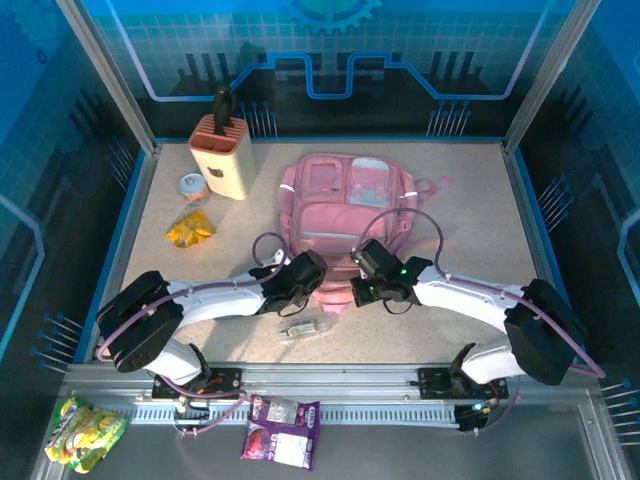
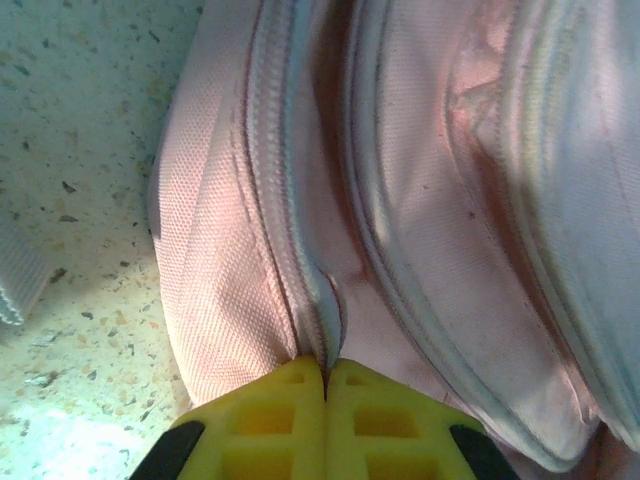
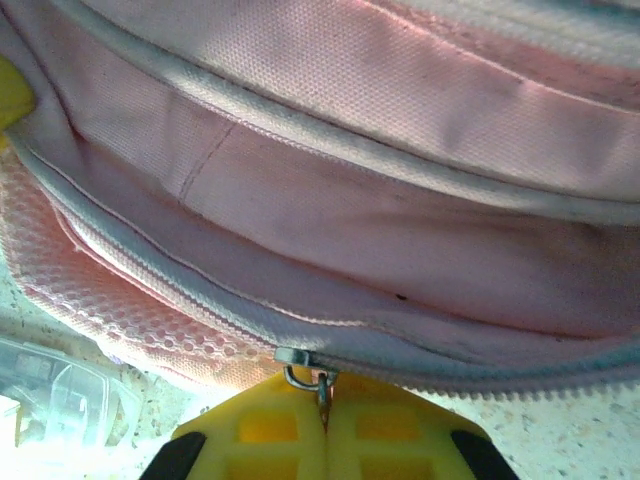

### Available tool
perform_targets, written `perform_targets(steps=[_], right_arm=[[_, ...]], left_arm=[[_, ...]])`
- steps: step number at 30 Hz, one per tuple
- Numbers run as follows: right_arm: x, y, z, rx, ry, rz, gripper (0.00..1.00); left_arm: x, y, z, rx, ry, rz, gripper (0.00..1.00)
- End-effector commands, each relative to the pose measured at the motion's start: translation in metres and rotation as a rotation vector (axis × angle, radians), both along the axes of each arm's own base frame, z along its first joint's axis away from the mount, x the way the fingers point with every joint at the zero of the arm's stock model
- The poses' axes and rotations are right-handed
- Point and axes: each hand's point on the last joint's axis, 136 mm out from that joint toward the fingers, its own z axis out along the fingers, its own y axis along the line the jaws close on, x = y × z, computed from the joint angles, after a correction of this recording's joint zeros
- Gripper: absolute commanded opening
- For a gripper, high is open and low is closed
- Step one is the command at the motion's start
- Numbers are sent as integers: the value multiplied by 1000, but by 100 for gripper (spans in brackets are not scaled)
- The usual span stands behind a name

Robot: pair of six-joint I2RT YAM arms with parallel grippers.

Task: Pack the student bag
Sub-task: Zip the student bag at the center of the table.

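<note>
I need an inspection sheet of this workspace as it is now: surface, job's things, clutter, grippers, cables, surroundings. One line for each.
Surface: speckled beige table, no spill seen.
Job's things: pink student bag lies mid-table, front up; one pocket looks open.
Clutter: peach holder, blue-lidded jar, yellow packet, clear case on the table; green snack bag, purple packet on the near ledge.
Grippers: left gripper shut on the bag's zipper seam; right gripper shut on the zipper pull.
Cables: purple cables loop over the bag.
Surroundings: blue panel walls, metal frame.
</note>
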Motion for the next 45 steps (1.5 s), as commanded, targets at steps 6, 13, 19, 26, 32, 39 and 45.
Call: perform_targets(steps=[6, 13, 19, 26, 32, 39, 45], right_arm=[[-2, -53, 11, -117, -24, -93, 0], [7, -78, 14, -101, -17, -165, 0], [-1, -80, 22, -100, -18, -142, 0], [-25, -68, 6, -115, 12, -90, 0], [-33, -6, 11, -12, 15, 21, 0], [-19, 11, 9, 24, 4, 33, 0], [-17, 12, 4, 25, 17, 24, 0]], left_arm=[[12, 54, 28, 156, -43, -52, 0], [20, 66, 57, 170, -115, -84, 0], [40, 69, 63, 183, -118, -116, 0], [69, 51, 72, 174, -151, -161, 0], [91, 43, 74, 247, -144, -235, 0], [63, 49, 68, 237, -97, -285, 33], [11, 34, 68, 101, -108, -275, 63]])
